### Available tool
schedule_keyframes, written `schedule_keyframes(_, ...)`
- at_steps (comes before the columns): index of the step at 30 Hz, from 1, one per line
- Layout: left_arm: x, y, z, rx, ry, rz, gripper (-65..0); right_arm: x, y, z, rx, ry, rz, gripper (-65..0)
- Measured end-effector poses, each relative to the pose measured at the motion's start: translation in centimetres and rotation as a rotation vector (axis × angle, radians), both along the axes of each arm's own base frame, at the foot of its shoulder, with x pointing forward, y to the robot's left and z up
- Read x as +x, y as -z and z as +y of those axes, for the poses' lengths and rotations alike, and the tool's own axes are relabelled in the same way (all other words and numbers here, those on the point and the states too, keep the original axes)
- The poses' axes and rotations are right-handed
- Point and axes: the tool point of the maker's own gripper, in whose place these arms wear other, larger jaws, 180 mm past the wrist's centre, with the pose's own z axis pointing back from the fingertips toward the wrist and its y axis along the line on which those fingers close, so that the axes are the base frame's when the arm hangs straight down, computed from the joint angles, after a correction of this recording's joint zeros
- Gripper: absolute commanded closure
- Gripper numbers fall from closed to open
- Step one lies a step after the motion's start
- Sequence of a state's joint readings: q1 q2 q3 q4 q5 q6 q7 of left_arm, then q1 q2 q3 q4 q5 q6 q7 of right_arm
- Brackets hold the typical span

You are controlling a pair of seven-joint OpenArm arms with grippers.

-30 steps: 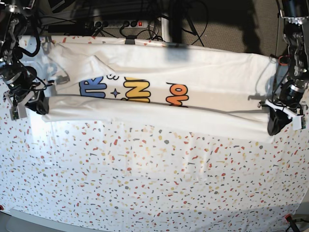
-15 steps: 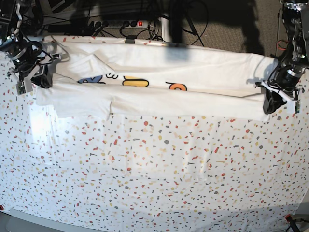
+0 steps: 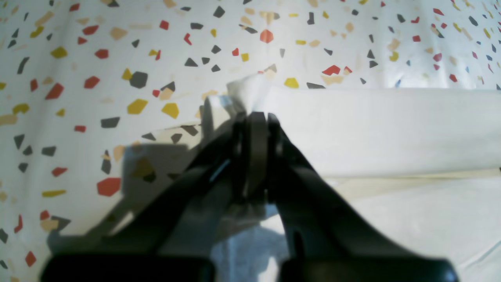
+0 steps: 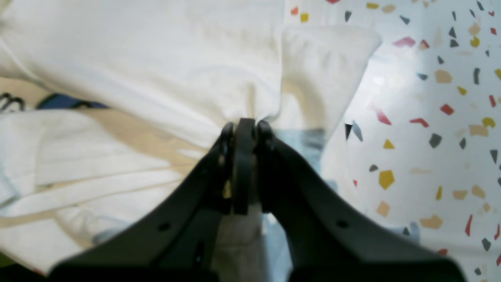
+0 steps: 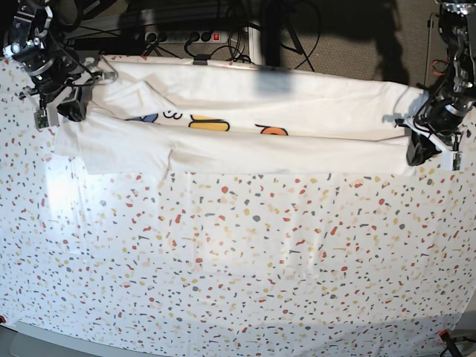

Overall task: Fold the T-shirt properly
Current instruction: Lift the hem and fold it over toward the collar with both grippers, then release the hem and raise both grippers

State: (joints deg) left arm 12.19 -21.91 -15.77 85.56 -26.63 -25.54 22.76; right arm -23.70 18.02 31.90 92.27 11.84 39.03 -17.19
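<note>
Two grips: each arm pinches one end of the near hem, so the fold edge stays taut and straight.
Left gripper [image 3: 253,117]: jaws closed on a corner of white cloth.
Right gripper [image 4: 243,127]: jaws closed on bunched fabric.
T-shirt [image 5: 245,123]: spread along the table's [image 5: 238,260] far edge, near half lapped over the print.
Step, judged: carrying the lengthwise fold across.

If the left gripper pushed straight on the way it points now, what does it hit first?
The left gripper has its jaws shut on a corner of the T-shirt, so that bunched cloth leads. Just beyond it lies the speckled tablecloth, probably the first contact; depth is unclear.
</note>
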Motion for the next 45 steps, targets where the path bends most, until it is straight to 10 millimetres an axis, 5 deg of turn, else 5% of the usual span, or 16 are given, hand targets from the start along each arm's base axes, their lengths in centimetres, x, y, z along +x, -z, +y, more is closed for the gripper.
schedule_keyframes(7,-0.1,0.2,1.6,0.088,-0.008,0.026,0.0,0.1,-0.3,-2.7,-0.065,0.135,-0.019,0.0)
schedule_keyframes(20,-0.2,0.1,2.6,0.117,-0.007,0.049,-0.1,-0.8,0.6,-3.0,-0.085,0.15,0.05,0.0)
schedule_keyframes(23,-0.5,0.5,2.9,0.127,-0.018,0.076,-23.5,-0.9,0.7,-3.3,-0.093,0.161,0.059,-21.5)
schedule_keyframes(25,-0.7,0.8,3.2,0.141,-0.016,0.101,-30.5,-0.9,0.7,-3.5,-0.098,0.169,0.059,-28.5)
schedule_keyframes(45,-3.7,4.1,1.5,-0.192,0.038,0.26,-30.5,1.4,-0.4,-3.8,-0.094,0.188,0.034,-28.8)
